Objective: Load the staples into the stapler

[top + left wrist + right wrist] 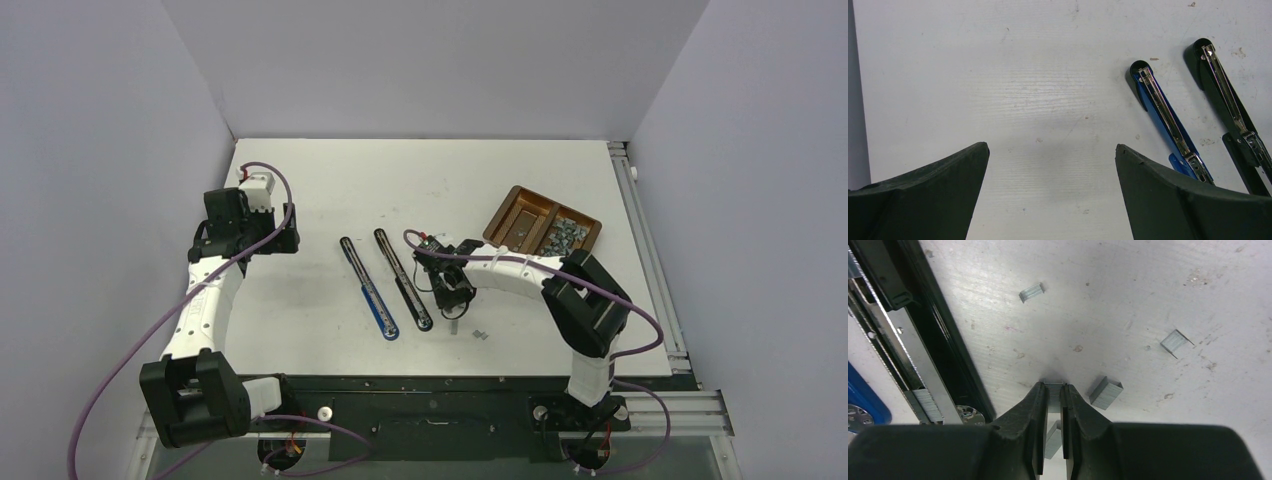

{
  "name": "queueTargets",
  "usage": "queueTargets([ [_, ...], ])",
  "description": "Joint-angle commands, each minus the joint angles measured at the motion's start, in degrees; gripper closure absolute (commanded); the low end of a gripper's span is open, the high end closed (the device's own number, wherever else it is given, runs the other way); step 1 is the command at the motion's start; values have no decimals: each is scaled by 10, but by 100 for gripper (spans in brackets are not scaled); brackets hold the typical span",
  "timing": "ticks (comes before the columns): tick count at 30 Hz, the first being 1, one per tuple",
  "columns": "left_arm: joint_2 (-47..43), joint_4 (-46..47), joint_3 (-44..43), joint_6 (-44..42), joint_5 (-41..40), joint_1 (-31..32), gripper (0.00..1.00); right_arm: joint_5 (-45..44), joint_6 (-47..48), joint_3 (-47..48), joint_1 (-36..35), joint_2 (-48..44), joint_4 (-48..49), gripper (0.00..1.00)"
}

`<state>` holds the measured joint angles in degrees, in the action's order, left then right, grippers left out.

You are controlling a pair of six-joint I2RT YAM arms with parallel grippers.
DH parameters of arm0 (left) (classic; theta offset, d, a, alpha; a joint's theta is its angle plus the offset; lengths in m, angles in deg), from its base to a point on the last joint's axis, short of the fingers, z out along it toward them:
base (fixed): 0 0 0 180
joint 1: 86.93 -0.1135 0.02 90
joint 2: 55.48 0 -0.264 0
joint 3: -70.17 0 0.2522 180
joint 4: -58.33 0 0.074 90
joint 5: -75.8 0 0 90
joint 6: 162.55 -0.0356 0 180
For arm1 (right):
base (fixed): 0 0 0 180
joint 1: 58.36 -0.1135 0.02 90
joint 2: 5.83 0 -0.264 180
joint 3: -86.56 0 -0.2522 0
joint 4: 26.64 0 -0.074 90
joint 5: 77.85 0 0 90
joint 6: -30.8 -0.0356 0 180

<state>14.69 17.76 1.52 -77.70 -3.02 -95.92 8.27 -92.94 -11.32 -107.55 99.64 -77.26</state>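
Two staplers lie opened flat on the white table, a blue one [368,290] [1168,120] and a black one [402,280] [1228,105] [943,340]. A staple strip [928,405] sits in the black stapler's metal channel. My right gripper [455,305] [1053,386] is down at the table just right of the black stapler, shut on a small silver block of staples [1053,390]. Loose staples lie around it [1105,391] [1031,292] [1175,343]. My left gripper [288,232] [1050,150] hangs open over bare table, left of the staplers.
A brown two-compartment tray [515,215] stands at the back right, with several staple blocks [567,235] in its right compartment. A few loose staples [480,335] lie near the table's front edge. The blue stapler's end [860,400] shows at the left of the right wrist view.
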Motion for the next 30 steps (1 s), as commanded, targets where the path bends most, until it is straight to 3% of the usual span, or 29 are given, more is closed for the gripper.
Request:
queueTargets([
  [1, -11, 14, -8, -1, 12, -3, 4, -45, 3, 34, 2, -18, -30, 91],
  [6, -4, 14, -16, 1, 14, -3, 4, -54, -2, 65, 1, -59, -38, 92],
  [14, 7, 11, -24, 12, 18, -3, 4, -56, 8, 68, -21, -110, 33, 91],
  [22, 22, 10, -27, 26, 17, -5, 4, -89, 38, 84, -94, -95, 127, 91],
  [30, 27, 25, -5, 34, 12, -4, 4, -113, 50, 39, -139, -75, 233, 91],
])
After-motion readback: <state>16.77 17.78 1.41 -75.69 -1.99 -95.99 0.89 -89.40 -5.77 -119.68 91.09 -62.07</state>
